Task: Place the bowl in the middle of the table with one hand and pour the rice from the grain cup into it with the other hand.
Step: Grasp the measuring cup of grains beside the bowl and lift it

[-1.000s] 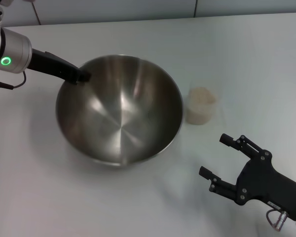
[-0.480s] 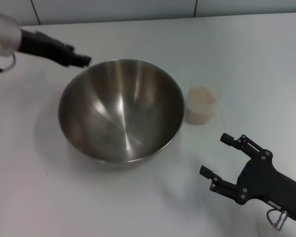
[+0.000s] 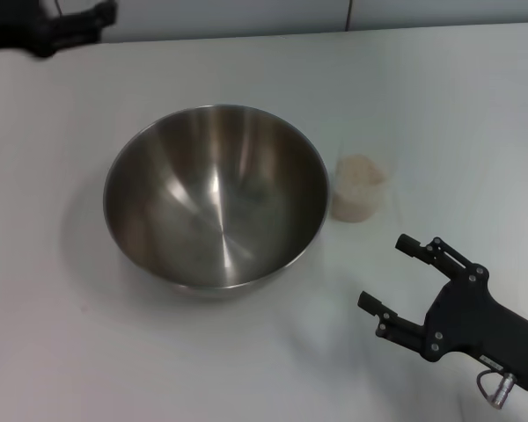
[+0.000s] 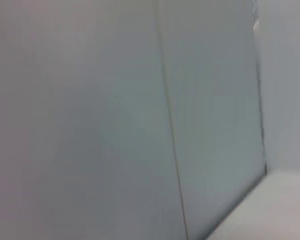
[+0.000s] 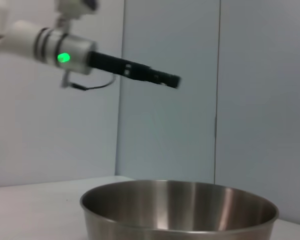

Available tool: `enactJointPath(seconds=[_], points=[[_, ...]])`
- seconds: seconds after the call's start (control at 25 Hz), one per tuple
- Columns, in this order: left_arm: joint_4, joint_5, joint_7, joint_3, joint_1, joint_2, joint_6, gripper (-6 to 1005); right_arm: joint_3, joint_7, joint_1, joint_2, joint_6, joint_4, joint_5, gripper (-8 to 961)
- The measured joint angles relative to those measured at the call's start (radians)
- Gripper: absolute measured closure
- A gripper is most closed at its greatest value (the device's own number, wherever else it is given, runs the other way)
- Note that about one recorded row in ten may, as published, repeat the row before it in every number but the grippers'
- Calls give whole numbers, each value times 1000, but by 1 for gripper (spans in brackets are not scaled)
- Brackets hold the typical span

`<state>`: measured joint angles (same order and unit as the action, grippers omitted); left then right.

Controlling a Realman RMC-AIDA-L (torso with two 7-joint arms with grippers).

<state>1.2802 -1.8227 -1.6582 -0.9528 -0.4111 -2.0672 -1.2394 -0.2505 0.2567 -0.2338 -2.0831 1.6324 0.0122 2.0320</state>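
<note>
Sitting square in the middle of the head view is the large round stainless-steel mixing bowl [image 3: 216,198], upright on the plain white matte table [image 3: 440,97], its shiny brushed inside catching the light and nothing touching it. Just beside it, to the right of its rim, stands the small translucent plastic grain cup [image 3: 359,188], upright too, filled with pale beige rice [image 3: 360,170] nearly to the top. A narrow strip of tabletop shows between cup and bowl.

Down in the lower right corner of the head view, the black two-pronged right gripper [image 3: 385,274] hovers low over the table, its fingers spread wide and holding nothing, tips aimed toward the cup but well short of it.

Up in the upper left corner, the black left gripper [image 3: 106,14] is high and far from the bowl, partly cut off by the frame edge. Whether its fingers are apart or together, I cannot tell.

From the right wrist view, the bowl's steel rim [image 5: 177,206] fills the lower part of the picture, and above it the left arm with its green light [image 5: 63,57] stretches across in mid-air before a grey panelled wall [image 5: 260,100], clear of the bowl.
</note>
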Motion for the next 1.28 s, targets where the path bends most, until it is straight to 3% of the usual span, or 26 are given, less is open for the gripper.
enactJointPath(seconds=[0.04, 0.16, 0.2, 0.28, 0.32, 0.36, 0.44, 0.48, 0.56, 0.72, 0.76, 0.8, 0.88, 1.28], points=[[-18, 93, 97, -4, 46, 1, -9, 219, 1, 0, 0, 0, 0, 0, -1, 124], [-18, 93, 97, -4, 46, 1, -9, 193, 2, -1, 2, 0, 1, 0, -2, 125], [-60, 215, 242, -7, 112, 1, -39, 185, 8, -1, 5, 0, -1, 0, -3, 125], [-60, 215, 242, -7, 112, 1, -39, 184, 14, -1, 6, 0, -4, 0, -3, 125], [-258, 357, 527, 33, 219, 4, -212, 184, 14, -1, 6, 0, -4, 0, -3, 125], [-353, 363, 602, 72, 230, 8, -274, 184, 17, -1, 6, 0, -4, 0, -4, 125], [-353, 363, 602, 72, 230, 8, -274, 183, 30, -1, 7, -1, -5, -1, -5, 126], [-502, 355, 734, 118, 233, 18, -358, 183, 59, -1, 8, -2, -10, -6, -5, 126], [-632, 339, 830, 129, 235, 35, -392, 182, 82, -1, 9, -2, -15, -13, -5, 126], [-660, 334, 847, 130, 236, 38, -394, 181, 191, -1, 18, -4, -61, -42, -6, 127], [-766, 316, 938, 131, 255, 43, -378, 180, 263, -3, 27, -6, -87, -61, -6, 127], [-794, 315, 971, 130, 269, 39, -364, 180, 263, -3, 27, -6, -87, -61, -6, 127], [-824, 313, 1015, 123, 289, 32, -345, 180, 368, -4, 35, -6, -128, -91, -6, 127], [-847, 265, 1053, 123, 294, 10, -305, 180, 432, -83, -16, -6, -279, -155, -6, 128]])
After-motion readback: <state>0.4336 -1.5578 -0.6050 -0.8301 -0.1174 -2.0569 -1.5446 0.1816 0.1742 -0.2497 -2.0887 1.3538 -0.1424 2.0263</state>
